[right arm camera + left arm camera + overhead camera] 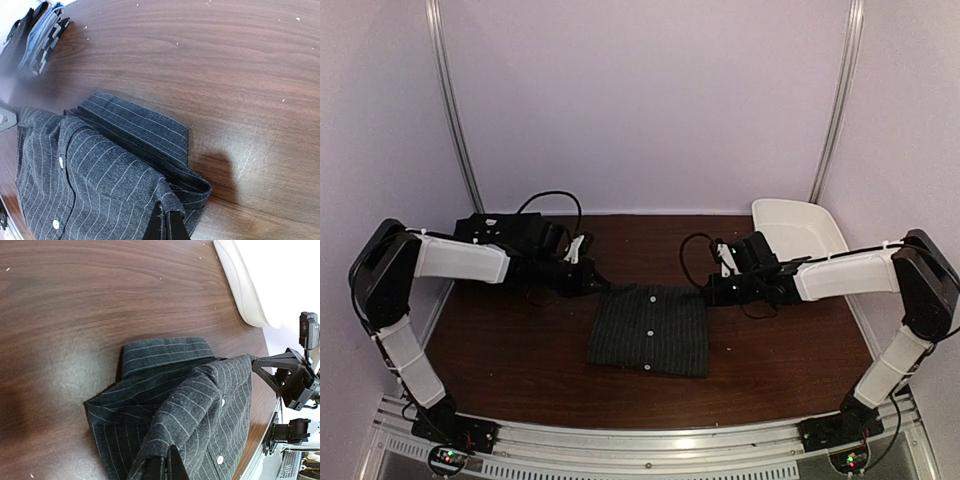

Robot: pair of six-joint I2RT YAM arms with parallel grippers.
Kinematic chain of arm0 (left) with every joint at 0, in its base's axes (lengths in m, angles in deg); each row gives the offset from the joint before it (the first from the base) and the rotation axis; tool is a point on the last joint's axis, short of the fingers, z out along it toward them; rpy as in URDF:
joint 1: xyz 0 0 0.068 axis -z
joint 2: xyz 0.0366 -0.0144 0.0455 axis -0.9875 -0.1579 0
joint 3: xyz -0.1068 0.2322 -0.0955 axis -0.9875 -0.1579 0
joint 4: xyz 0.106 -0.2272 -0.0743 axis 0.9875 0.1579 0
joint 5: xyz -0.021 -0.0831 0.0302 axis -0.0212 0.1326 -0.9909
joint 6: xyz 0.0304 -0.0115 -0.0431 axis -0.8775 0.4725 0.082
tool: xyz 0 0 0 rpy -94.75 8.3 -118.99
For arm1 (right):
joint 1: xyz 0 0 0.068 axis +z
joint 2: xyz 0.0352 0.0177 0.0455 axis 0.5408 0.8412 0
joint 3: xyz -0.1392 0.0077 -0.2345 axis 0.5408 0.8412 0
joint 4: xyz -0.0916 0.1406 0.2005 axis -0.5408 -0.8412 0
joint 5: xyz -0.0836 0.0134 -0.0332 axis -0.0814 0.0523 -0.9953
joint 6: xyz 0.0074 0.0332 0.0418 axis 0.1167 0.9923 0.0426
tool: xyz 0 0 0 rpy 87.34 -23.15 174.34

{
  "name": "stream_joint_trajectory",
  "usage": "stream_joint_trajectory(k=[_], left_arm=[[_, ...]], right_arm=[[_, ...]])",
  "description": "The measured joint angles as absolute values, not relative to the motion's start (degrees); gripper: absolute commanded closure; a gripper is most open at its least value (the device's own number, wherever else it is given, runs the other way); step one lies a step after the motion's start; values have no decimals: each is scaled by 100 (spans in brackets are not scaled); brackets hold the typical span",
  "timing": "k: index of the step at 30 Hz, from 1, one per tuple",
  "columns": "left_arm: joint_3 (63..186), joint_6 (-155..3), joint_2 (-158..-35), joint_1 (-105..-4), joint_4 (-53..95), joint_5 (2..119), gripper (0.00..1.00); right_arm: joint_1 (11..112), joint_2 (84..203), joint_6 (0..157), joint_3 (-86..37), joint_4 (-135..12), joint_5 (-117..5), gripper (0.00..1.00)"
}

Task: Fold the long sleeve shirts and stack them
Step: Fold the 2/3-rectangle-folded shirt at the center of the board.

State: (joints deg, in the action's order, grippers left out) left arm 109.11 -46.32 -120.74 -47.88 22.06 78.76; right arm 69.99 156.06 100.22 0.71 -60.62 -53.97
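Pinching raised cloth at each lens with left gripper (165,464) and right gripper (166,222), clamping the far corners of the shirt (650,330), probably lifting that edge for folding nearward. Lying mid table (500,340), buttons up, near and left of the tub (800,232). Burying tips in fabric; leaving a blurred dark-and-blue shape (37,35) unidentifiable

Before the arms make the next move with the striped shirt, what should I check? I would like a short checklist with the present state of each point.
1. Left gripper shut on a far corner of the shirt: ok.
2. Right gripper shut on the other far corner: ok.
3. No sleeve sticking out of the fold: ok.
4. White tub apart from the shirt: ok.
5. Both corners lifted equally: cannot tell.
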Motion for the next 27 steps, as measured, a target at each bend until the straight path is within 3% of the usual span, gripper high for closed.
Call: stream_joint_trajectory(k=[14,20,24,27], left_arm=[[12159,-4984,-13442,-4810,2477,8116,98],[12614,-5065,-13774,-4808,2606,8173,81],[12893,-5141,-13831,-4884,2790,8107,65],[12952,-5191,-13809,-4937,2882,8022,64]], right_arm=[[6676,15413,10244,781,-5741,-5673,100],[6516,15413,10334,1031,-5588,-5701,99],[6392,15416,10369,1114,-5719,-5810,79],[6376,15361,10336,1114,-5850,-5904,68]])
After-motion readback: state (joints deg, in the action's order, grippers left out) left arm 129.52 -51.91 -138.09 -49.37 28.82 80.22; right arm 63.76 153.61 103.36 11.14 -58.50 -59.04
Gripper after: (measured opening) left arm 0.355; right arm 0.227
